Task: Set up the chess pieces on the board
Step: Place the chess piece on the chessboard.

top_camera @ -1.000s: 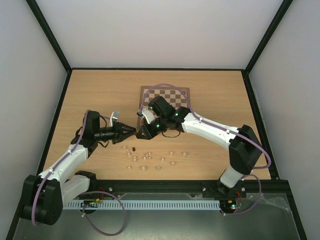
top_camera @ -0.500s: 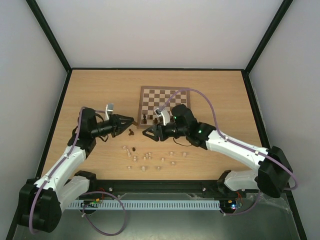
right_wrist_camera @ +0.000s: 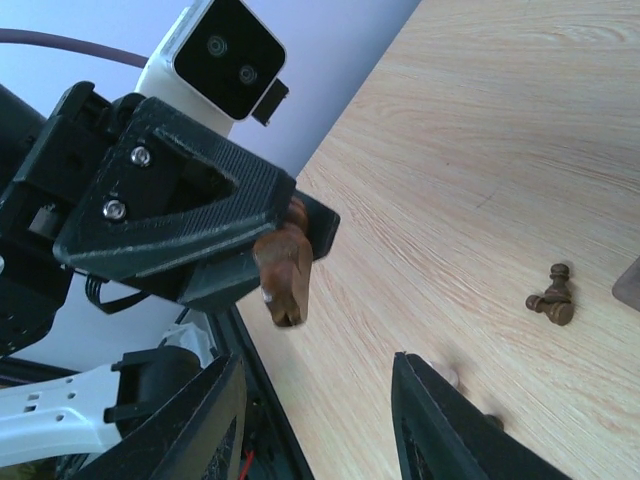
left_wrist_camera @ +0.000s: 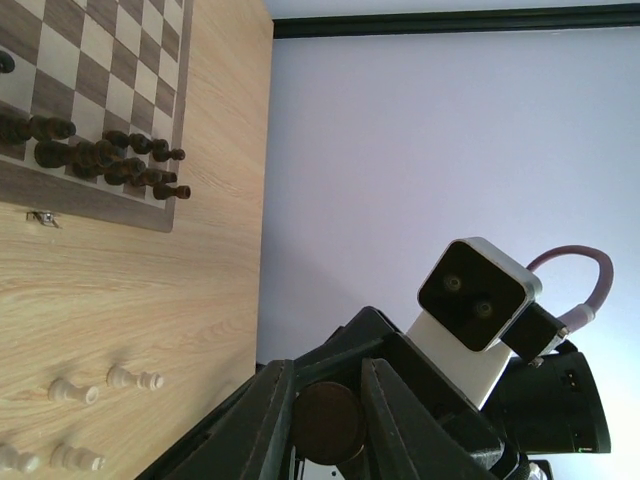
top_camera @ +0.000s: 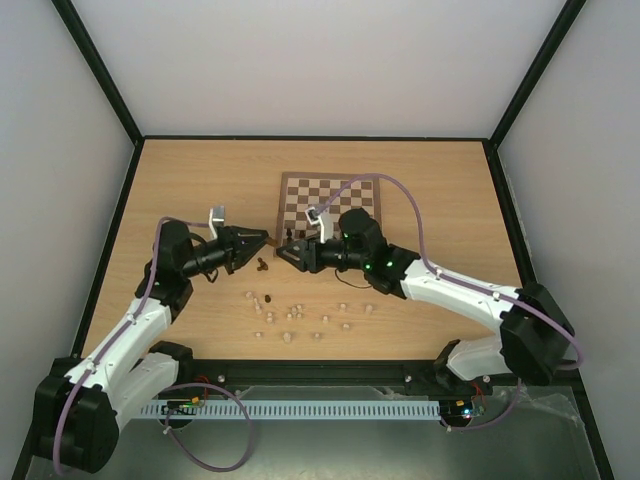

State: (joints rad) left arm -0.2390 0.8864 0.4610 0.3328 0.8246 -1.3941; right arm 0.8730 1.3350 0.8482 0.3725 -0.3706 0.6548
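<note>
Pale wood-grain table [top_camera: 200,180] carries the chessboard [top_camera: 350,195], which sits right of centre toward the far edge in the overhead view. The right arm's purple cable [top_camera: 400,190] arcs across the board's right side. Dark chess pieces [left_wrist_camera: 55,155] stand crowded in rows at the board's lower left corner in that view, packed too tightly to count with certainty. Two more dark pieces [right_wrist_camera: 552,298] lie tipped over and touching on the bare table just off that corner, below the two wrists. About a dozen pale pieces [left_wrist_camera: 135,378] are scattered loosely nearer the arm bases, well apart from the board; four of them show at the lower left of the left wrist view, standing upright. The left jaws are clamped on one dark brown chess piece [right_wrist_camera: 285,270], held clear of the table with its lower end sticking out beyond the fingertips. Facing them from the right, and near but not touching, the right jaws stand wide apart and hold nothing. Both sets of jaws meet just off the board's lower left corner.
</note>
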